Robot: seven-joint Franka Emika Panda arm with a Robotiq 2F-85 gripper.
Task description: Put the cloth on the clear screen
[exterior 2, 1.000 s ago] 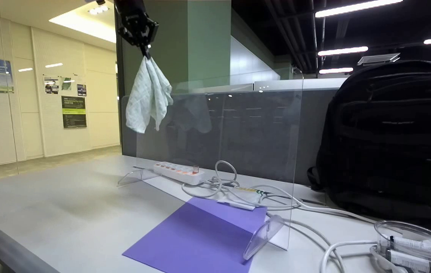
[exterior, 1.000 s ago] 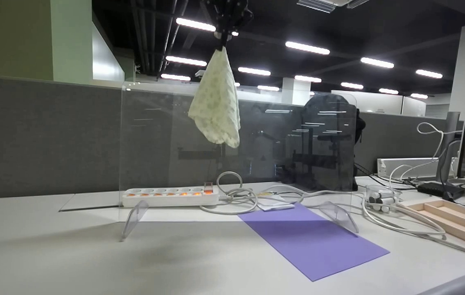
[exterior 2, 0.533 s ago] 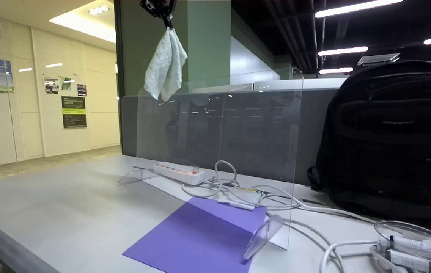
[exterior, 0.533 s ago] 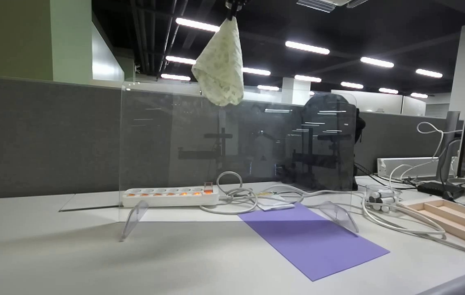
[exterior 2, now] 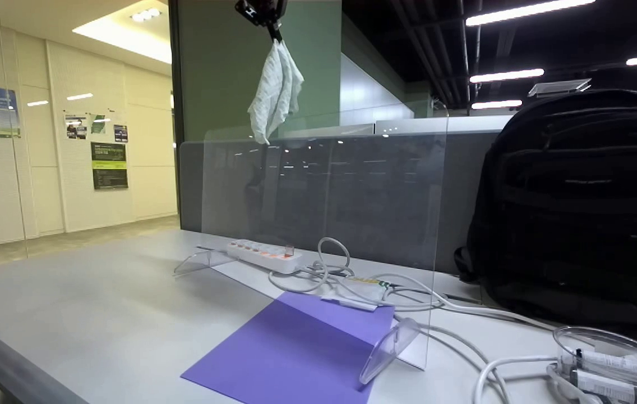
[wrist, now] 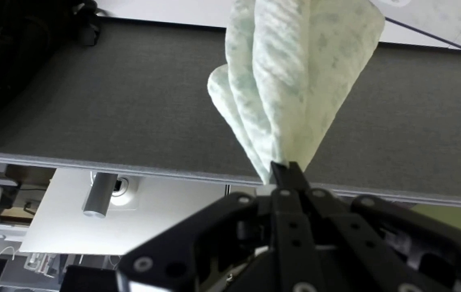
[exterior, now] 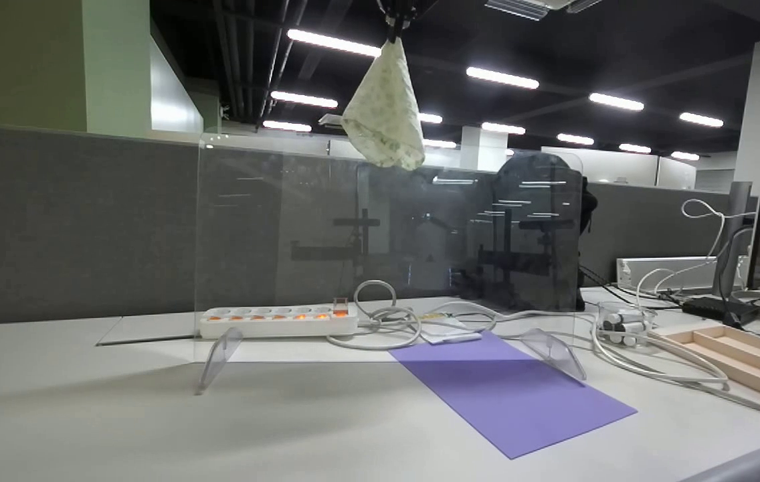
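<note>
A pale green-white patterned cloth (exterior: 387, 110) hangs from my gripper (exterior: 393, 37), also in an exterior view (exterior 2: 276, 92). In the wrist view my gripper (wrist: 286, 165) is shut on the gathered end of the cloth (wrist: 295, 81), which fans out in folds. The clear screen (exterior: 273, 254) stands upright on side feet on the desk; it also shows in an exterior view (exterior 2: 352, 202). The cloth's lower end overlaps the screen's top edge in both exterior views. I cannot tell whether they touch or whether the cloth is in front of or above it.
A grey partition (exterior: 72, 227) stands behind the screen. A white power strip (exterior: 279, 323) and loose cables lie at its base. Purple paper (exterior: 520, 402) lies under its foot (exterior: 554, 355). A black backpack (exterior 2: 576, 213) and a clear container with bottles (exterior 2: 610, 365) stand nearby.
My gripper and the cloth rose from in front of the screen to its top edge, and shifted right in both exterior views. The screen and desk things have not moved.
</note>
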